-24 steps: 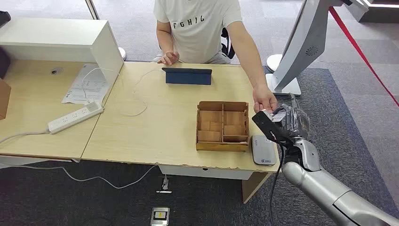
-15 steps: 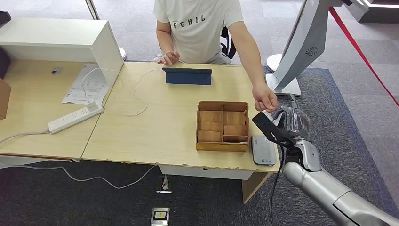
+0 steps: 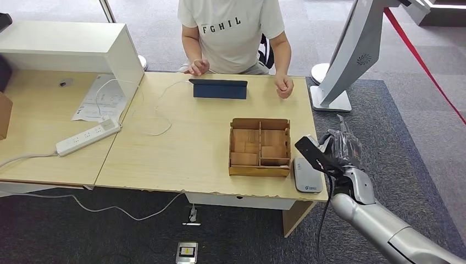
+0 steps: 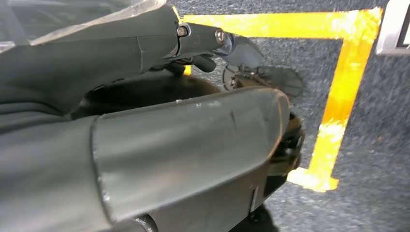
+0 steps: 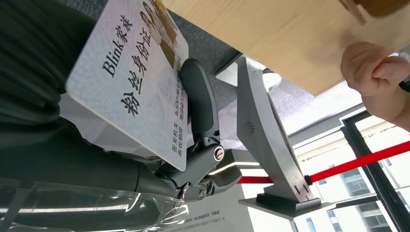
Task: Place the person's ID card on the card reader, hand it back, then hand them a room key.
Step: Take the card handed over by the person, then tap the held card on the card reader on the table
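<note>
One ID card [image 5: 128, 79] sits pinched in my right hand [image 3: 336, 151], lower right of the frame, just above the card reader [image 3: 306, 176].

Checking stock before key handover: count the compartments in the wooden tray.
3: the wooden tray has one left and two right compartments; wooden blocks sit in them.

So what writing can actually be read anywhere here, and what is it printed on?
"FGHIL": across the chest of the person's white T-shirt.
"Blink家族" and "粉丝身份证": large print on the ID card held in the right hand.
Smaller lines along the card's edge: too small to read.
Paper sheet on the desk: print too blurred to read.
Card reader: a small logo, unreadable.
</note>
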You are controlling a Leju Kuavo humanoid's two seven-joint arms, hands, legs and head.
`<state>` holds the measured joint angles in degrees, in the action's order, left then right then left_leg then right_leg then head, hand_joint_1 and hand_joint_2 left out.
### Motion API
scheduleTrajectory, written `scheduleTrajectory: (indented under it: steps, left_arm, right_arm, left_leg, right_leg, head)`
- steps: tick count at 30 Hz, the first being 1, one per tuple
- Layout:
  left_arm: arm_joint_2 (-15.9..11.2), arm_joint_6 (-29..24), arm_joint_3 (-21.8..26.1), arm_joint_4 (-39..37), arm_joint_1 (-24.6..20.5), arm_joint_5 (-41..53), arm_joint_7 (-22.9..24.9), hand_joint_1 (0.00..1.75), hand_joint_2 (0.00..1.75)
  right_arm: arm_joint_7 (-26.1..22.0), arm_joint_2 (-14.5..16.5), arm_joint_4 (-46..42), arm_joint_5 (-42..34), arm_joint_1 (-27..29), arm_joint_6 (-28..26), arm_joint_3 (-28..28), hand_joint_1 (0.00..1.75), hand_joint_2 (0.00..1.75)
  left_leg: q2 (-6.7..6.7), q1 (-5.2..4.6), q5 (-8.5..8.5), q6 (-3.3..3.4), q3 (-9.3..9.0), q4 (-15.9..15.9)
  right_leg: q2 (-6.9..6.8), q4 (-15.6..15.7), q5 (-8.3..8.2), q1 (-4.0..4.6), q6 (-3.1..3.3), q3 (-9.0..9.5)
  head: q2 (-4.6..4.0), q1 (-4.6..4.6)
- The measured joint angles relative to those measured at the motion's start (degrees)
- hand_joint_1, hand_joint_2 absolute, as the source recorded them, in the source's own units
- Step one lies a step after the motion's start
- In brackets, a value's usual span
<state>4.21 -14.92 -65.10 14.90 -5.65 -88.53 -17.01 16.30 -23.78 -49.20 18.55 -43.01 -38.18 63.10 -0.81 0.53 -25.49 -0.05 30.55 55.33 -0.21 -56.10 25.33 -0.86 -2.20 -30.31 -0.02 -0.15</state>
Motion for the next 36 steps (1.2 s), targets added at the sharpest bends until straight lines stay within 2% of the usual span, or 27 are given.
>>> scheduleTrajectory:
  steps: [8, 17, 23, 29, 36]
  left_arm:
    - [0.89, -1.16, -0.93, -0.37, -0.34, 0.56, 0.92, 0.00, 0.00]
    - [0.90, -1.37, -1.15, -0.37, -0.37, 0.49, 0.93, 0.00, 0.00]
    - [0.95, -2.09, -1.89, -0.37, -0.54, -0.36, 1.86, 0.00, 0.00]
    - [0.95, -1.98, -2.47, -0.39, -0.58, -0.62, 2.62, 0.00, 0.00]
    - [0.95, -1.83, -2.77, -0.48, -0.60, -0.83, 3.11, 0.00, 0.00]
  right_arm:
    - [-1.94, 5.82, 4.62, -2.33, 1.65, -0.02, 1.76, 1.75, 1.75]
    - [-2.48, 7.01, 6.17, -3.49, 2.23, 0.01, 2.16, 1.75, 1.75]
    - [-4.04, 11.45, 12.19, -3.18, 3.17, -0.04, 3.90, 1.75, 1.75]
    - [-0.74, 11.46, 13.10, 1.89, -0.68, -0.06, 3.71, 1.75, 1.75]
    - [3.70, 9.80, 11.23, 4.81, -4.81, 0.00, 3.78, 1.75, 1.75]
  left_leg:
    - [-0.06, 0.01, 0.01, 0.00, -0.03, -0.01]
    - [-0.05, 0.02, 0.01, 0.00, -0.02, -0.01]
    - [-0.03, 0.00, 0.03, 0.05, -0.02, 0.00]
    - [-0.01, -0.01, 0.08, 0.10, -0.04, 0.01]
    - [-0.02, -0.05, 0.08, 0.12, -0.04, 0.01]
  right_leg:
    - [-0.02, -0.01, 0.01, -0.02, -0.01, 0.00]
    - [-0.02, -0.01, 0.01, -0.04, -0.01, 0.00]
    - [-0.02, 0.00, -0.01, -0.14, -0.04, 0.00]
    - [-0.01, -0.01, -0.04, -0.15, -0.05, 0.00]
    - [-0.01, 0.00, -0.06, -0.20, -0.08, 0.01]
  head:
    - [0.00, -0.02]
    - [-0.01, -0.02]
    - [0.01, -0.02]
    - [0.00, -0.02]
    - [0.01, -0.02]
